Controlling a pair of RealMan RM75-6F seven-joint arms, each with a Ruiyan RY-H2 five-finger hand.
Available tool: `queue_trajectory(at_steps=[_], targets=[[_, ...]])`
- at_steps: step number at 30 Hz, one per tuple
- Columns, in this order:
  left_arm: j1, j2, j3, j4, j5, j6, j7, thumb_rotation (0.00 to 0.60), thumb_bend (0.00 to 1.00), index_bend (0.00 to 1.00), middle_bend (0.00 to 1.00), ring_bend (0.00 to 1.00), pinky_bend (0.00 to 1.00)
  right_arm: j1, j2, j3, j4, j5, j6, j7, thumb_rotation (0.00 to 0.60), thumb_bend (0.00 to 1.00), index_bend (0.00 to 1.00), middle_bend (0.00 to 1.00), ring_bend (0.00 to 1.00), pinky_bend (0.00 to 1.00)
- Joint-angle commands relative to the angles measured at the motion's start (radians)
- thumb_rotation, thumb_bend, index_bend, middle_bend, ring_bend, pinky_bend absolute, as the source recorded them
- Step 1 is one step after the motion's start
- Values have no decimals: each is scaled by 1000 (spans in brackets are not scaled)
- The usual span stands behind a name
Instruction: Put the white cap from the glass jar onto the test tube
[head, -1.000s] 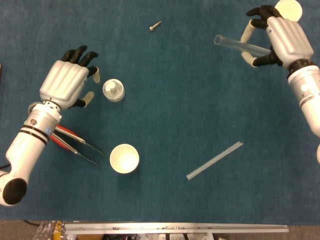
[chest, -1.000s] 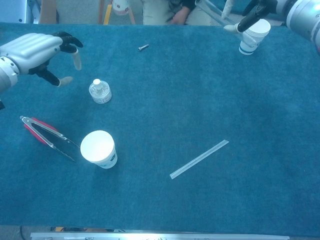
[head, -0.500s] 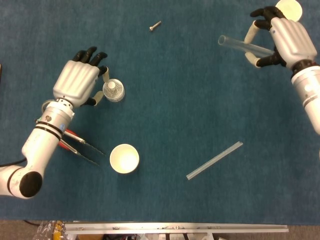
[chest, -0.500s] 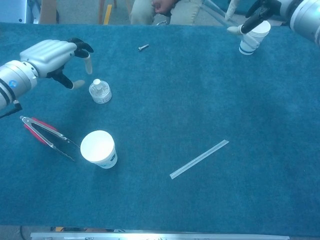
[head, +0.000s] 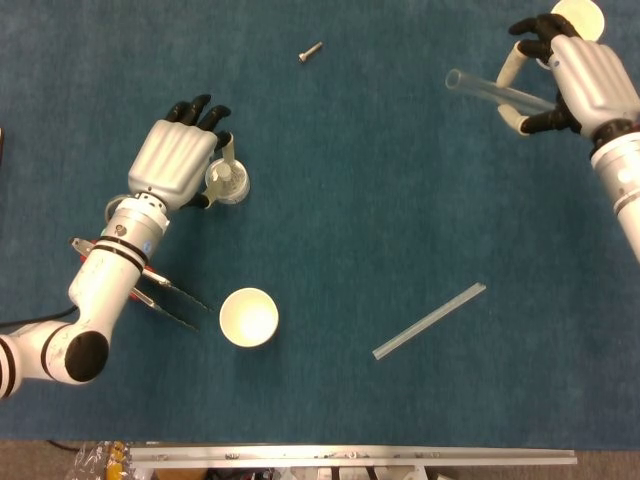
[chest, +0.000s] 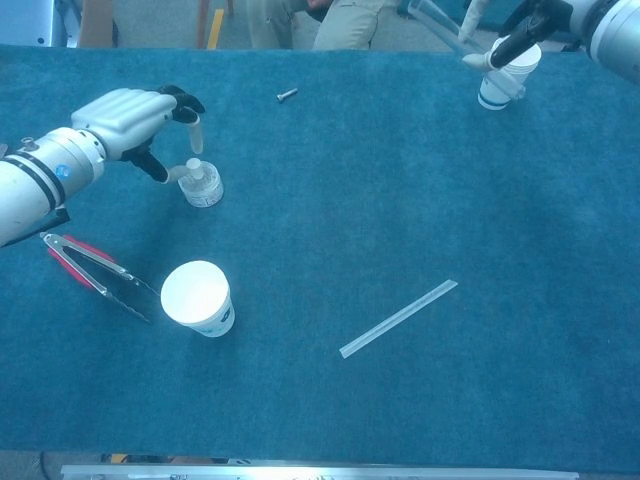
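The small glass jar (head: 228, 182) (chest: 203, 187) stands upright at the left of the blue cloth, with the white cap (chest: 194, 164) on its top. My left hand (head: 180, 160) (chest: 130, 110) is right against it from the left. A finger hangs just behind the cap and the thumb lies beside it, with a little space still showing. At the far right my right hand (head: 582, 76) (chest: 545, 14) grips the clear test tube (head: 497, 92) (chest: 438, 20) in the air. The tube is tilted, its open end pointing up and left.
A white paper cup (head: 248, 317) (chest: 197, 297) stands in front of the jar, with red-handled tongs (head: 158, 291) (chest: 90, 262) to its left. A clear flat strip (head: 430, 320) (chest: 398, 318) lies mid-right. A screw (head: 310, 51) (chest: 287, 95) lies at the back. Another paper cup (head: 580, 14) (chest: 503, 82) stands behind my right hand.
My left hand has moved right, from clear of the jar to having its fingers on either side of the cap. My right hand has drifted slightly right with the tube.
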Motion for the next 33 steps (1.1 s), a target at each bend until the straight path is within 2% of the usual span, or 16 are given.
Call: queue_trajectory(at_steps=[1, 33], targets=[[-8, -13, 0, 15, -13, -4, 5, 600, 322, 409, 122, 0, 21, -2, 3, -3, 5, -3, -5, 8, 600, 261, 637, 214, 87, 280], [-30, -67, 9, 86, -71, -12, -14, 600, 322, 433, 123, 0, 21, 3, -1, -20, 29, -7, -17, 41, 600, 261, 637, 214, 87, 280]])
